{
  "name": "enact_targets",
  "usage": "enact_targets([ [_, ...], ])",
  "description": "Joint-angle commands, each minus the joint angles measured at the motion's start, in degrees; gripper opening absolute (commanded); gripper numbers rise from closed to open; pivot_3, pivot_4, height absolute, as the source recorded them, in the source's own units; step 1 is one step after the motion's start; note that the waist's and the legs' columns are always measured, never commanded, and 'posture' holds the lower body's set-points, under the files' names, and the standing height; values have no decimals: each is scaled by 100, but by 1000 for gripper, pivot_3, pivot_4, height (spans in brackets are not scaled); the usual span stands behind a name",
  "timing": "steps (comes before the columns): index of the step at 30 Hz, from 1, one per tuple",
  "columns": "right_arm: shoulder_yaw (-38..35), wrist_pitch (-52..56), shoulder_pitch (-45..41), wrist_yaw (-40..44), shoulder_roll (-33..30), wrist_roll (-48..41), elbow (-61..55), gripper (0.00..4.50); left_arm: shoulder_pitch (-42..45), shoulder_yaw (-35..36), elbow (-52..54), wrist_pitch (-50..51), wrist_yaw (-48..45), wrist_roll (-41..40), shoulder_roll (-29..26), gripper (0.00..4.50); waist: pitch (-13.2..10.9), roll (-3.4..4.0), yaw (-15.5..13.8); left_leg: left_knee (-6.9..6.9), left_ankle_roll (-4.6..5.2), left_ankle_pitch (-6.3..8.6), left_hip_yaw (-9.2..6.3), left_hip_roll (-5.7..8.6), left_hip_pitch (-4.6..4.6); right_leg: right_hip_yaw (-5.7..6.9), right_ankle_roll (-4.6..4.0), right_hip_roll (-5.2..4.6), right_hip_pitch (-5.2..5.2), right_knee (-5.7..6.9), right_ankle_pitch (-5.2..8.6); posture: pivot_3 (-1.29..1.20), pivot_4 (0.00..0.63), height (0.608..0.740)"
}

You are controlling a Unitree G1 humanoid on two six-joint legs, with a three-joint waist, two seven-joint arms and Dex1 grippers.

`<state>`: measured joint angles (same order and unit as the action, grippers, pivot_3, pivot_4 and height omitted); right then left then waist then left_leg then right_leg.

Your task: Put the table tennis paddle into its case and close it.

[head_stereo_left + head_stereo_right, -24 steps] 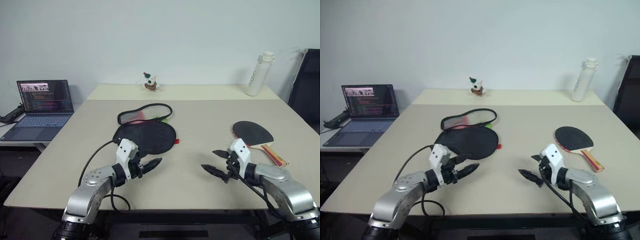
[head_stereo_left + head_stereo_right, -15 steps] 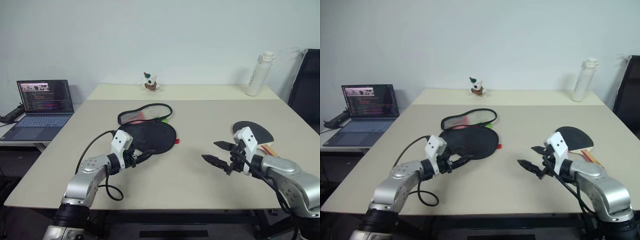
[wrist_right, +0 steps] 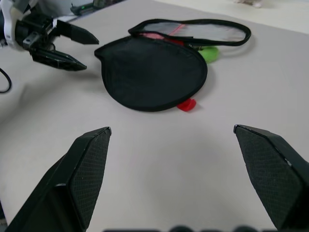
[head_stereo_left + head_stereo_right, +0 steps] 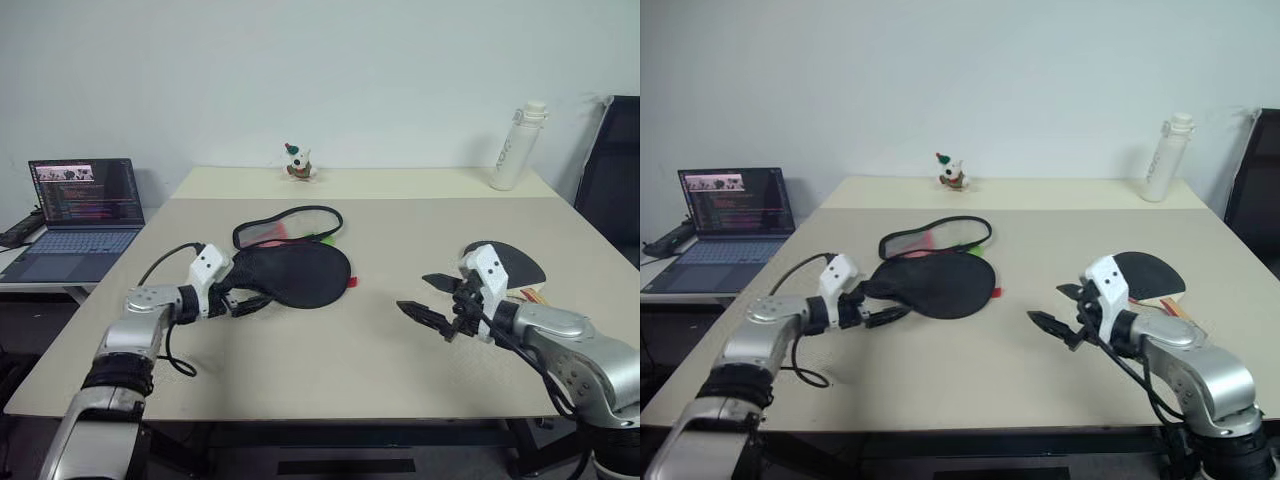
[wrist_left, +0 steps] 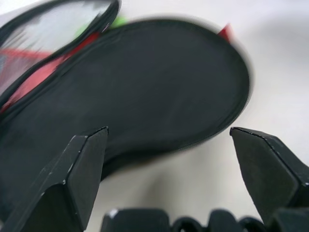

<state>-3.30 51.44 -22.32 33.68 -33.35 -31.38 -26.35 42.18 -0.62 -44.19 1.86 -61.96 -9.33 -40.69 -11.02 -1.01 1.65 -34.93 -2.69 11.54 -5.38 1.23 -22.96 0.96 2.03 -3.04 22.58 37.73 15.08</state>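
The case (image 4: 295, 272) lies unzipped at the table's centre-left, its black half flat in front and its mesh-and-red half (image 4: 290, 226) behind it. My left gripper (image 4: 250, 300) is open, low over the table at the black half's left edge, which spreads just beyond its fingertips in the left wrist view (image 5: 145, 92). The table tennis paddle (image 4: 515, 262) lies face up at the right, its handle partly hidden behind my right wrist. My right gripper (image 4: 412, 293) hovers open and empty just left of the paddle, pointing toward the case (image 3: 149, 72).
A laptop (image 4: 85, 205) stands open on a side table at the left. A white bottle (image 4: 515, 148) and a small toy figure (image 4: 297, 162) stand along the table's far edge. A black chair (image 4: 615, 170) is at the right. A lime-green pull (image 3: 208, 54) lies by the case.
My left gripper has moved left and farther out, from the near table to the case's left edge. My right gripper has risen a little and stayed open.
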Motion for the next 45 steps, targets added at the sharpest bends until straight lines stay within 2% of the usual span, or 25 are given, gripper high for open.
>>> enact_targets([
  [1,-124,-267,-50,72,-115,38,-65,4500,399,-121,-597,-501,-198,313,-39,4484,-1,-2,-2,0,0,0,1,1,-3,0,0,0,2,0,0,0,150,740],
  [8,85,-437,-83,-59,48,213,84,4500,1156,-236,-1986,-1193,147,861,167,4484,-21,-37,-10,-1,0,0,0,1,-5,1,1,-1,6,6,-1,0,150,740],
  [12,109,-565,-173,-34,89,298,258,4500,1498,-345,-2539,-1352,556,1193,467,4484,-23,-41,-5,-2,0,0,5,2,-5,-3,2,-1,8,9,-1,0,150,740],
  [22,40,-709,-142,-144,156,376,400,4500,1710,-466,-3019,-1616,1414,1777,801,4484,-33,-60,-7,-8,2,-3,4,2,4,-4,5,-1,8,31,-2,0,150,740],
  [24,6,-725,-115,-197,168,380,404,4500,1701,-513,-3036,-1760,1605,1880,884,4126,-33,-61,-13,-10,8,-7,4,2,5,-5,13,-2,6,32,-7,0,150,740],
  [26,-8,-742,-104,-230,169,383,415,4500,1685,-487,-3044,-1806,1646,1886,971,3581,-32,-61,-17,-14,12,-10,5,3,5,-6,20,-2,3,31,-12,0,150,740],
  [35,-50,-806,-44,-324,157,399,428,4500,1563,-353,-2999,-1805,1362,1769,1131,249,-32,-61,-9,-16,16,-13,15,3,4,-16,25,-2,5,27,-18,0,150,740],
  [36,-60,-814,-31,-332,152,401,426,4500,1555,-307,-2973,-1782,1299,1706,1169,69,-32,-61,-9,-16,16,-13,18,3,3,-17,25,-2,6,27,-18,0,150,740],
  [40,-169,-838,1,-291,57,388,459,4500,1378,-291,-2556,-1634,677,1485,1533,69,-32,-61,-26,-15,16,-13,20,7,1,-18,25,-5,6,25,-18,0,150,740],
  [45,-381,-838,112,-140,-177,343,525,4500,1027,-295,-1359,-601,376,1049,2273,69,-32,-61,-114,-17,16,-13,23,13,-2,-22,26,-13,3,19,-19,0,150,740],
])
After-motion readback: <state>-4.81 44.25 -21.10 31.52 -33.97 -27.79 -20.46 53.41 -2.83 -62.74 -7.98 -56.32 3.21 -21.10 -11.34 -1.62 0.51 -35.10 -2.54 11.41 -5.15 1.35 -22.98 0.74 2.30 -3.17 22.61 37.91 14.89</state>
